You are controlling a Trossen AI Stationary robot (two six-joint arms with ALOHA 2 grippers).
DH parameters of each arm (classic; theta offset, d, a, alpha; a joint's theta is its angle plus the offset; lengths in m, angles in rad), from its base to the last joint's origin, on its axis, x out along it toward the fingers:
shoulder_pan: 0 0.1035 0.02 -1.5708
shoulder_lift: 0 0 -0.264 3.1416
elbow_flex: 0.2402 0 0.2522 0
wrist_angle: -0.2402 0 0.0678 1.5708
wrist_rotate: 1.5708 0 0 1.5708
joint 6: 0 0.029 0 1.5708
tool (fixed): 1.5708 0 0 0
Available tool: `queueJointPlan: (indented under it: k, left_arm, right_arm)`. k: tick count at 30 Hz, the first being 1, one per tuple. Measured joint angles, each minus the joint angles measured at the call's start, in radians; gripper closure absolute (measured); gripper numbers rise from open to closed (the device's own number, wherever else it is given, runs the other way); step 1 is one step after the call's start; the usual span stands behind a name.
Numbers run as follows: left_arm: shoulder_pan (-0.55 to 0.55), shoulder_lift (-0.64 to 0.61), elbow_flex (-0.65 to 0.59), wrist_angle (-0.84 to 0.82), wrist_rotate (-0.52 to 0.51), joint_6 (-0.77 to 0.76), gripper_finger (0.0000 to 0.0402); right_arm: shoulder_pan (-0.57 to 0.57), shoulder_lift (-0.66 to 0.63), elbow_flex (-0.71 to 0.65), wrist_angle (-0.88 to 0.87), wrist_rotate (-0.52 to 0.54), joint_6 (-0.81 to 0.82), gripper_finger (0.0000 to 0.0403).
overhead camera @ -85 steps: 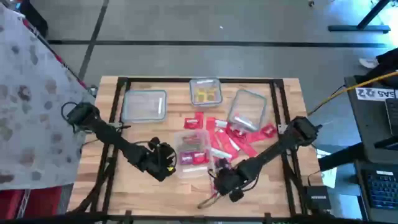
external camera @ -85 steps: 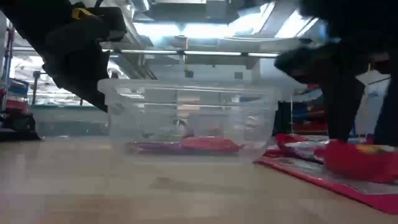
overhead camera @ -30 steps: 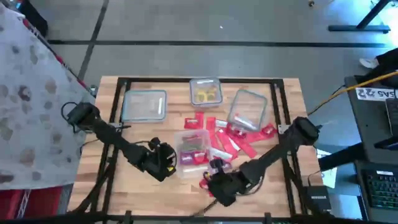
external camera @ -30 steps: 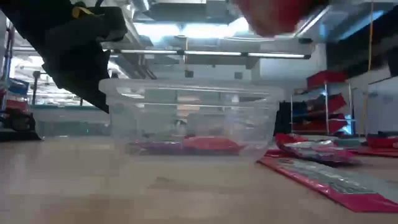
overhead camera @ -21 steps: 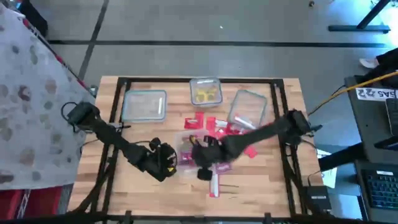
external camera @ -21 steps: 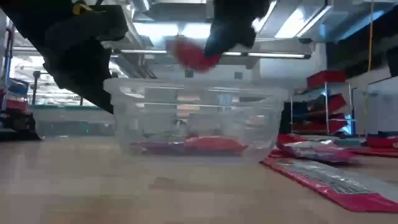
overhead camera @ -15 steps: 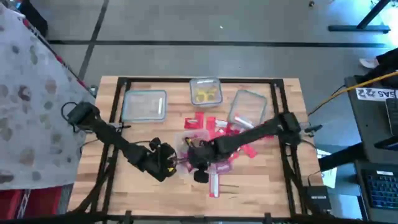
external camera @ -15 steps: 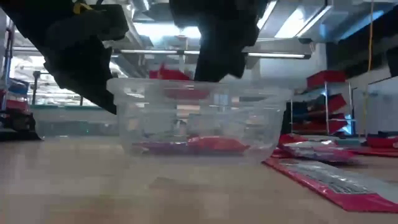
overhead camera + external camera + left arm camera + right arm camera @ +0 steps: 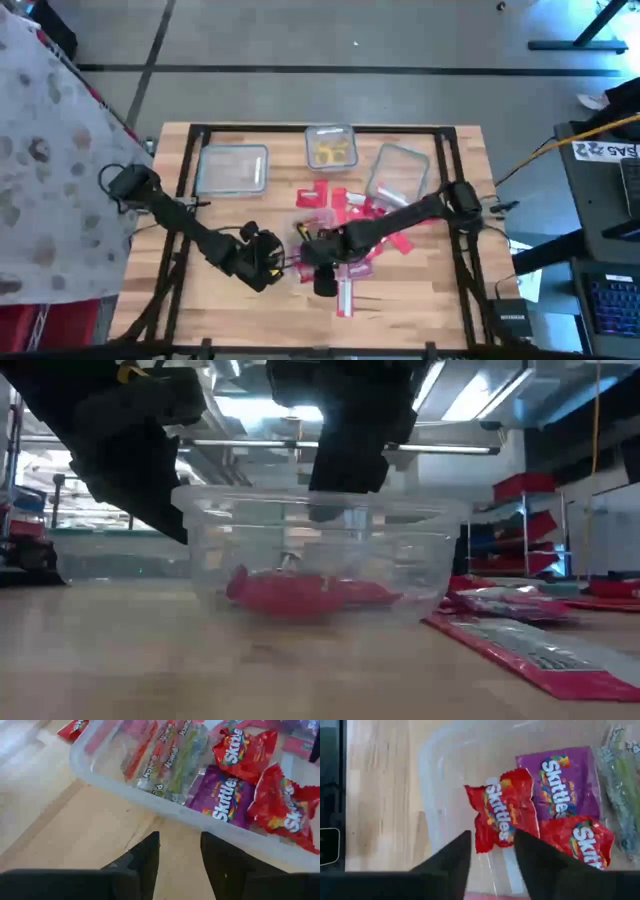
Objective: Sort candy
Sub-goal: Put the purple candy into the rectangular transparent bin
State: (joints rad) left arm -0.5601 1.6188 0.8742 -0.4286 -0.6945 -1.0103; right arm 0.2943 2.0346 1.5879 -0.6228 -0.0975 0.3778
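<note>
The clear tub (image 9: pixel 435 795) holds red packets (image 9: pixel 502 810) and a purple packet (image 9: pixel 562 780). The right gripper (image 9: pixel 492 852) hangs spread and empty above it. The left gripper (image 9: pixel 180 850), fingers apart and empty, sits beside the tub's wall.

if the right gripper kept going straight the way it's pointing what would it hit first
Most likely the red Skittles packet lying in the clear tub. The right gripper hangs over the tub with its jaws open and empty, and that packet sits right ahead between them. How far below it lies is hard to judge.
</note>
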Motion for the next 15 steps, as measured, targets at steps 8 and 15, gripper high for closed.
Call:
queueJointPlan:
  k: [8,15]
  left_arm:
    - [0.000,0.000,0.000,-0.001,0.000,-0.001,0.0273]
    - [-0.003,0.000,0.000,0.001,0.000,-0.003,0.0273]
  right_arm:
    - [0.094,-0.193,0.001,-0.193,0.209,-0.038,0.0226]
    - [0.229,-0.237,-0.024,-0.448,0.371,0.111,0.0243]
